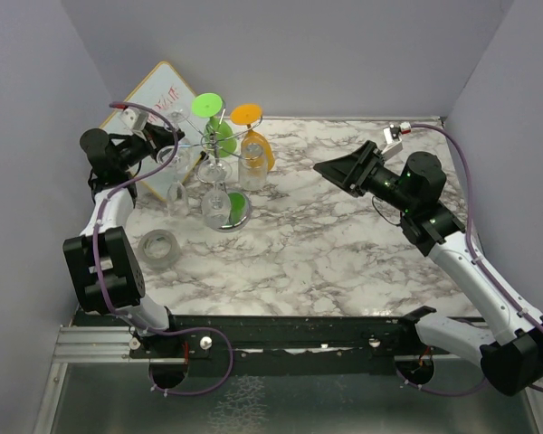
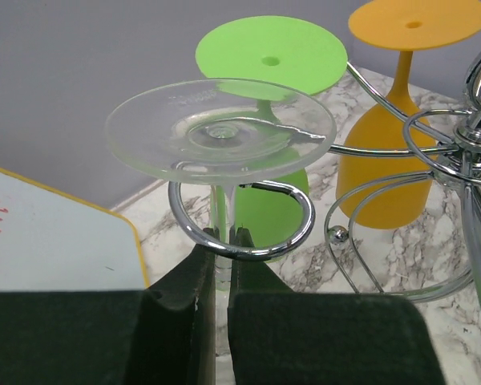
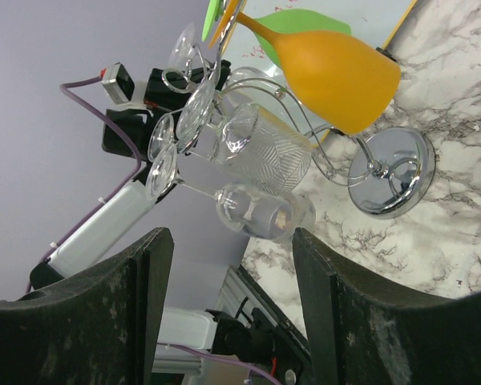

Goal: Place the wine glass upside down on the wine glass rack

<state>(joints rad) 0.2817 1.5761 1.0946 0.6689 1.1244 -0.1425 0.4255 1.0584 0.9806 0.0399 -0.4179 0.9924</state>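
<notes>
Left gripper (image 2: 221,250) pinches the wine glass (image 2: 220,132) stem; right gripper (image 3: 229,269) hangs open (arm reaching inward)

I see pale lavender walls (image 1: 299,54) boxing in a grey-veined marble tabletop (image 1: 344,262); a whiteboard (image 1: 158,90) leans upper left.

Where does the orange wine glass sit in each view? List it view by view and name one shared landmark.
Top external: the orange wine glass hangs upside down, upper centre-left, beside the green glass.
Left wrist: upper right, foot up.
Right wrist: top centre, bowl pointing right.
Shared landmark: the chrome wine glass rack it hangs from.
</notes>
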